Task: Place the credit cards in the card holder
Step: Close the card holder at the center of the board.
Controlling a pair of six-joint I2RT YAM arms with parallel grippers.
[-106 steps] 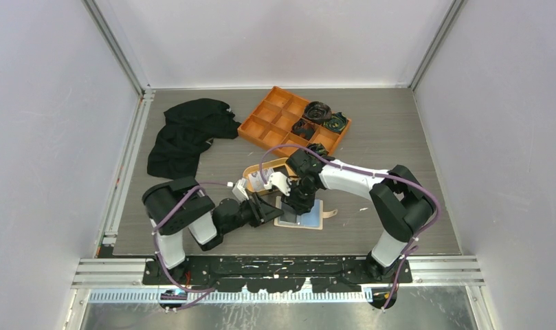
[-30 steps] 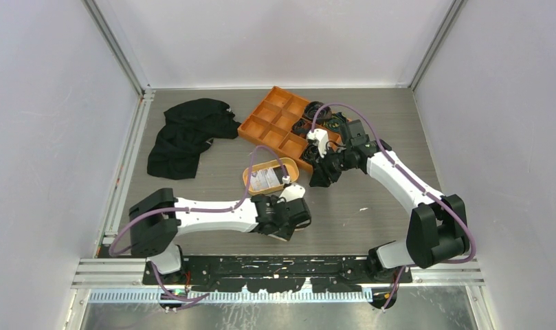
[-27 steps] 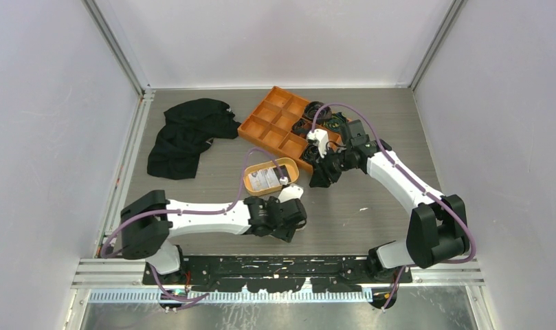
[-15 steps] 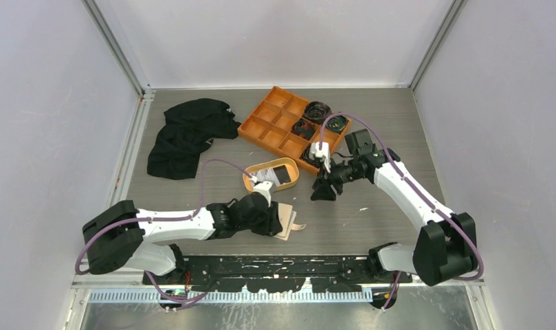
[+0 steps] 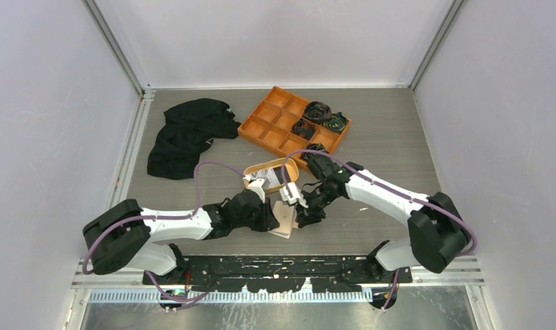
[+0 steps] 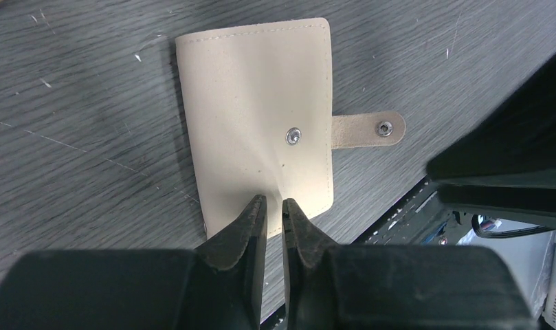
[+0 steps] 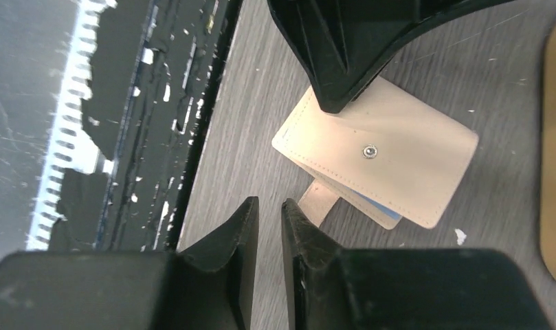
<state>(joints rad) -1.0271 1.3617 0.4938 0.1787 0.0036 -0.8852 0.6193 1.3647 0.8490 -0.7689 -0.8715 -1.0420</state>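
card holder (image 6: 254,117) – beige w/ silver snap (image 6: 293,135) | table (image 6: 75,137) – grey woodgrain | tray (image 5: 258,127) orange | cloth (image 5: 185,134) blk

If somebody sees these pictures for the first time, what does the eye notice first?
The beige card holder lies folded shut near the front of the table, snap tab undone; the left tool pinches its edge and the right tool hangs close by, holding nothing. Behind, an orange divided tray and a heap of black cloth stand out against the grey wood.

A black cloth (image 5: 185,134) lies left of the orange divided tray (image 5: 261,128); an oval dish (image 5: 295,173) sits nearer.
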